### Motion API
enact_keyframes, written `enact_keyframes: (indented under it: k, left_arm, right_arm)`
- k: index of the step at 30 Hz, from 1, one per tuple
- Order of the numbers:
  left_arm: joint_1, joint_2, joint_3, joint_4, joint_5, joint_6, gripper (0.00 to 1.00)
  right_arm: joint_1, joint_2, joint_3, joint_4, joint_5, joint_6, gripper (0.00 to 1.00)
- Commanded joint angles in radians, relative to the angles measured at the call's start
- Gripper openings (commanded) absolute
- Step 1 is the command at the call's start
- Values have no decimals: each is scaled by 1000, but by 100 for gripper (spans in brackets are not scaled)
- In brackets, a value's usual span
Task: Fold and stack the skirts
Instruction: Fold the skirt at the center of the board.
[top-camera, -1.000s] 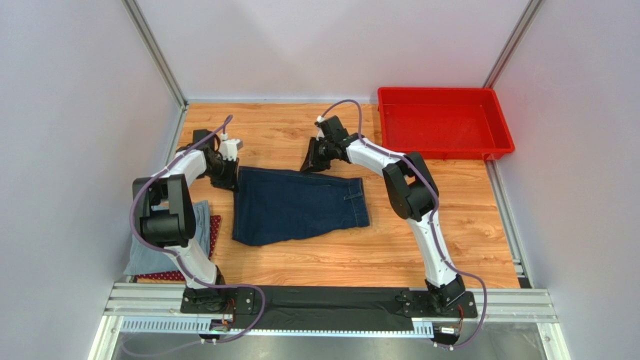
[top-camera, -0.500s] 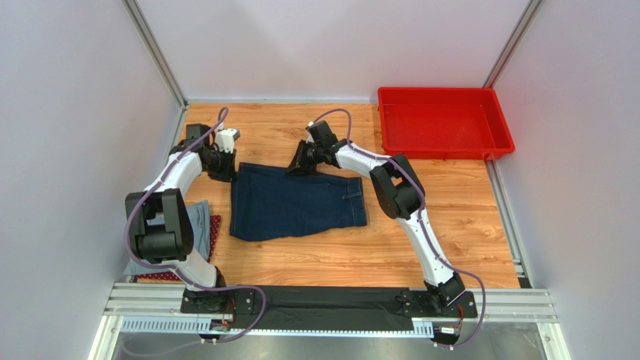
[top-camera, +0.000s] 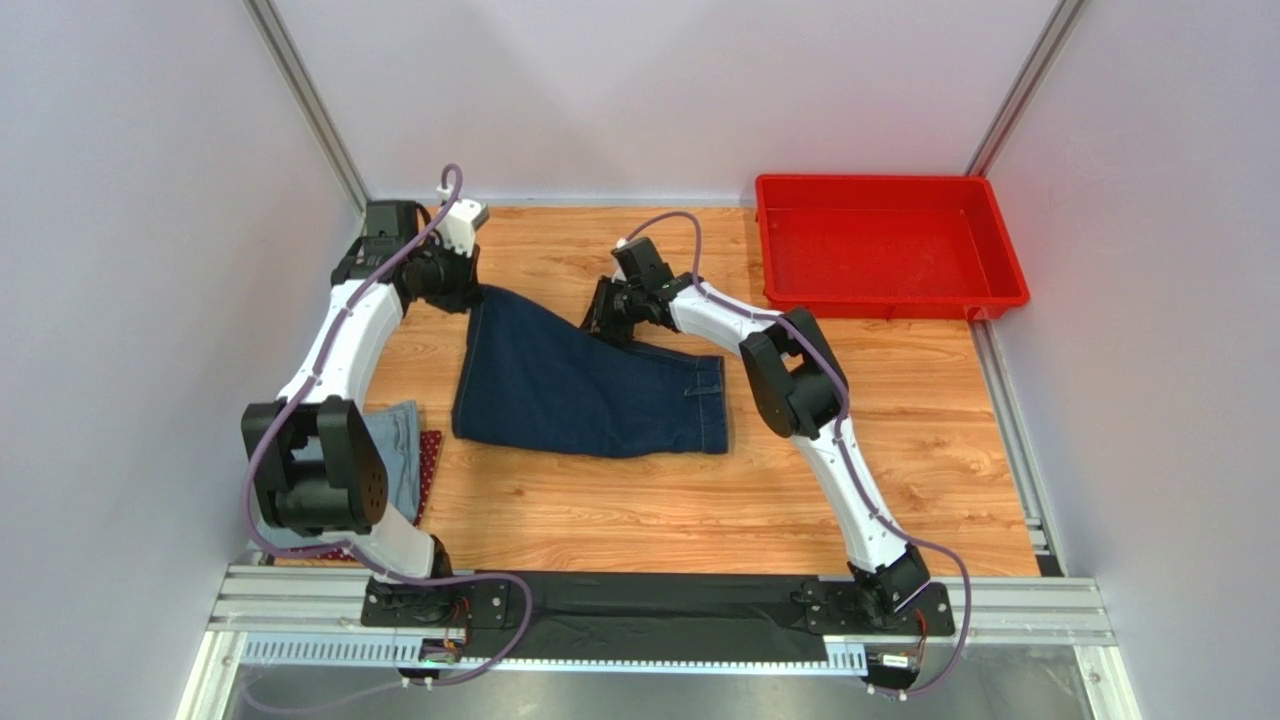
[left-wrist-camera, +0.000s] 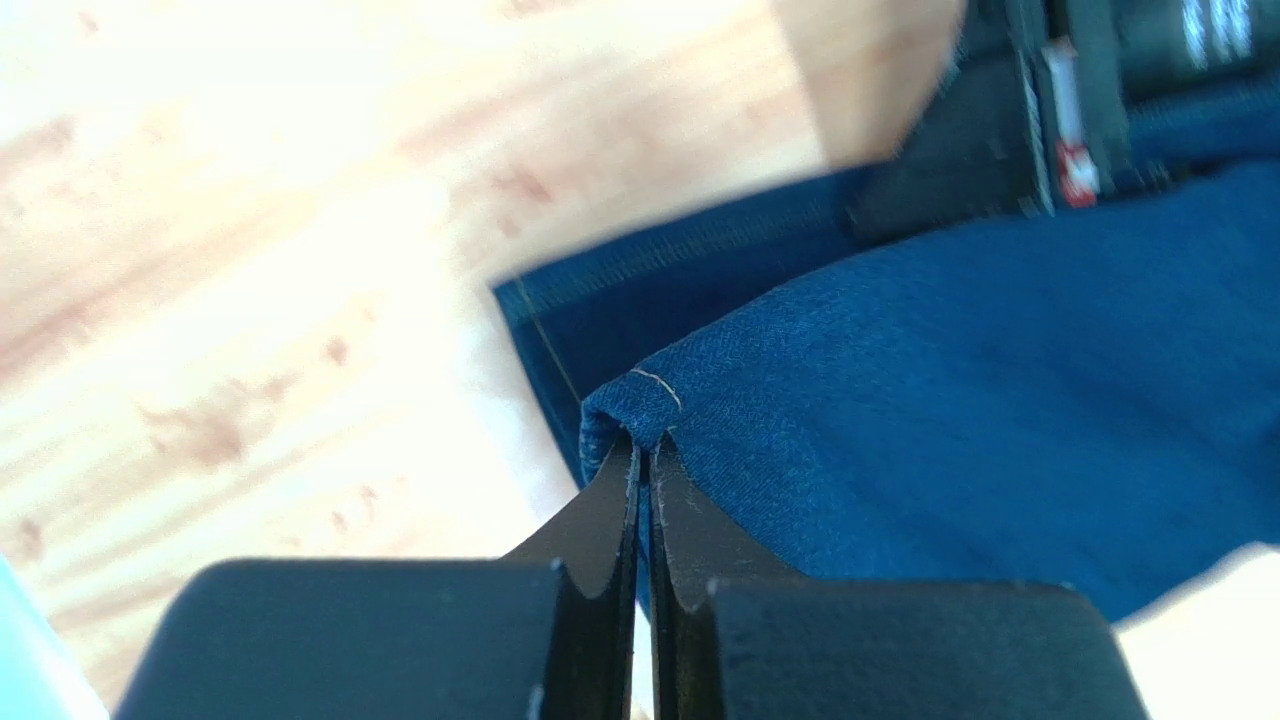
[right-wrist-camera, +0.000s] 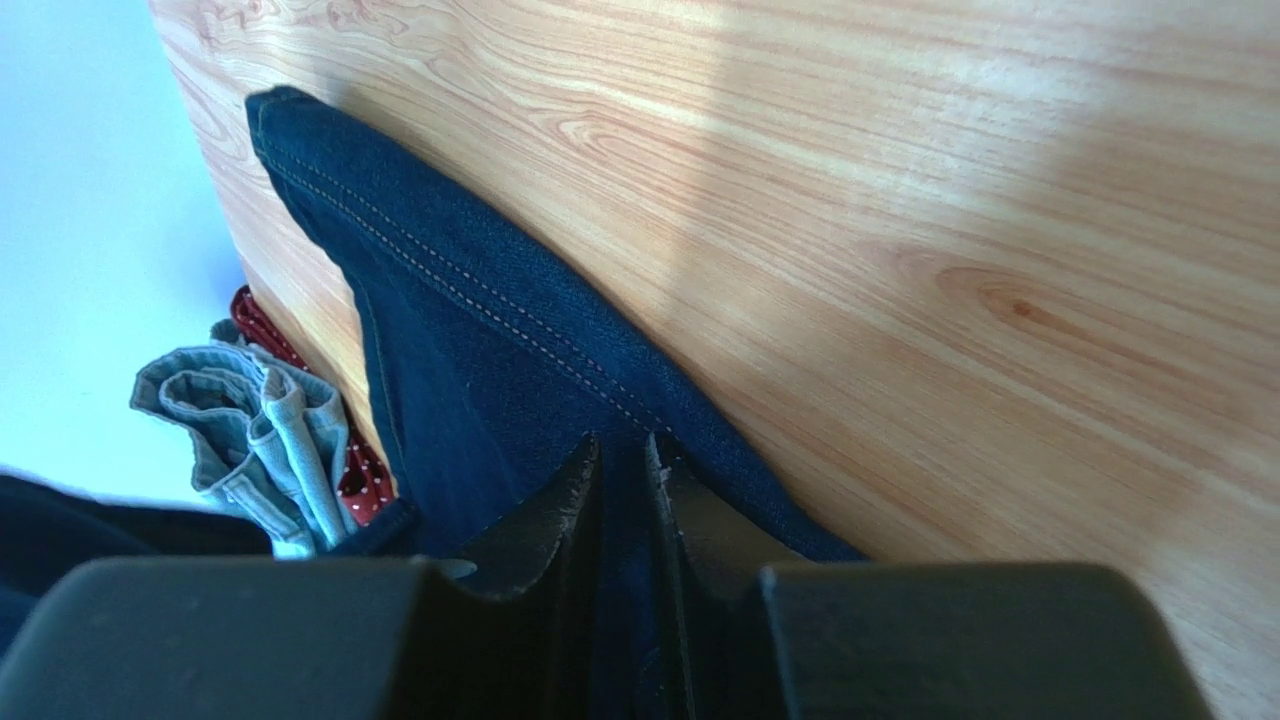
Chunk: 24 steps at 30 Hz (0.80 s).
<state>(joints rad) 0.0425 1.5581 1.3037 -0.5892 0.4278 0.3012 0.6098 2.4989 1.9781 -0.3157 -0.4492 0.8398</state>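
Observation:
The dark navy denim skirt (top-camera: 586, 393) lies on the wooden table, its far edge lifted at the left corner. My left gripper (top-camera: 458, 285) is shut on its far left corner, which also shows in the left wrist view (left-wrist-camera: 932, 405). My right gripper (top-camera: 601, 323) is at the middle of its far edge, with navy cloth (right-wrist-camera: 496, 375) between the fingers. The light blue-grey denim skirt (top-camera: 388, 450) lies folded on the dark red dotted skirt (top-camera: 430, 450) at the near left, partly hidden by the left arm. Both show in the right wrist view: blue-grey (right-wrist-camera: 248, 435), red (right-wrist-camera: 358, 477).
A red plastic tray (top-camera: 887, 240) stands at the far right corner of the table. Grey walls and metal posts close in the table at left, back and right. Bare wood (top-camera: 842, 450) shows right of and in front of the navy skirt.
Both grippers have moved toward the back wall and left, lifting the navy skirt's far edge. The left gripper went farthest, into the far left corner; the skirt shifted slightly left.

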Motion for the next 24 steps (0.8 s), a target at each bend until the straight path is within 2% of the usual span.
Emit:
enact_keyframes:
  k: [1, 6, 10, 18, 22, 24]
  left_arm:
    - [4, 107, 83, 43, -20, 22, 0]
    - [-12, 293, 129, 43, -75, 44, 0]
    - [-18, 401, 193, 22, -127, 20, 0]
    - [-39, 421, 189, 23, -124, 21, 0]
    - [-39, 395, 175, 23, -115, 27, 0]
    - [-38, 375, 166, 26, -113, 38, 0]
  right_arm:
    - [-4, 12, 11, -72, 75, -62, 19]
    - [-4, -41, -13, -76, 133, -139, 19]
    - [-4, -158, -54, -80, 229, -220, 22]
    - [-1, -383, -122, -134, 342, -419, 29]
    - [-10, -463, -195, -288, 357, -649, 37]
    - [-12, -515, -292, -367, 429, -708, 41]
